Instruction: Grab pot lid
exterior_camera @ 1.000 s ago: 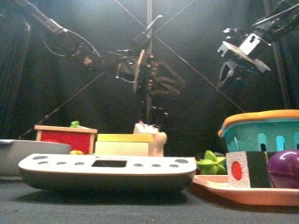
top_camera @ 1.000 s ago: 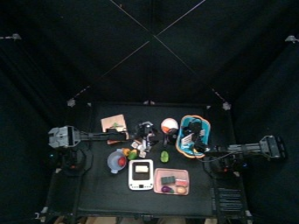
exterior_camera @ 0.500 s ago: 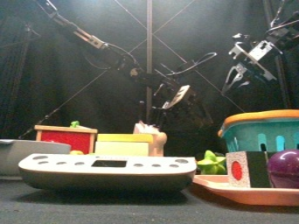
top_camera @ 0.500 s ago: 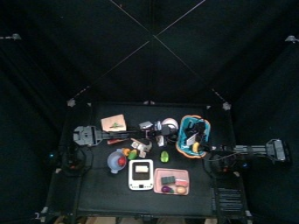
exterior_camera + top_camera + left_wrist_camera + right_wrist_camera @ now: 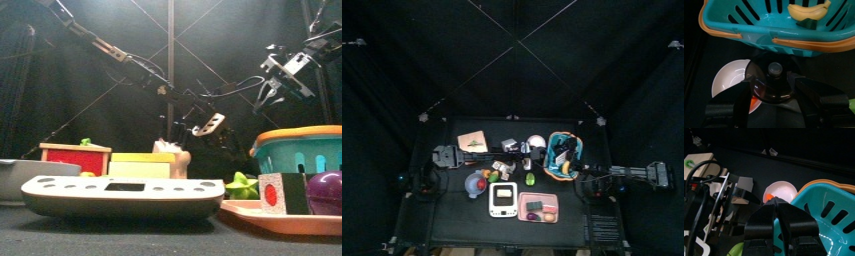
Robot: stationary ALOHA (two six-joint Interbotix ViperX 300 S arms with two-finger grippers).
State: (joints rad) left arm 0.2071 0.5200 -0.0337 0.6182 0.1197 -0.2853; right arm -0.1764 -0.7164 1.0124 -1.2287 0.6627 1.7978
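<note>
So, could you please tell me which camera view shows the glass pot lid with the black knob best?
The left wrist view: the glass pot lid with its black knob sits centred between the open left gripper's jaws. Top view shows a speck; front and right wrist views don't show it clearly.

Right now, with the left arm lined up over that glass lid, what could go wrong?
The open left pincer straddles the round glass pot lid's black knob right beside the teal plastic basket, so a jaw could catch its orange rim. The lid sits partly over a white bowl; closing off-centre might make it slide or tip.
</note>
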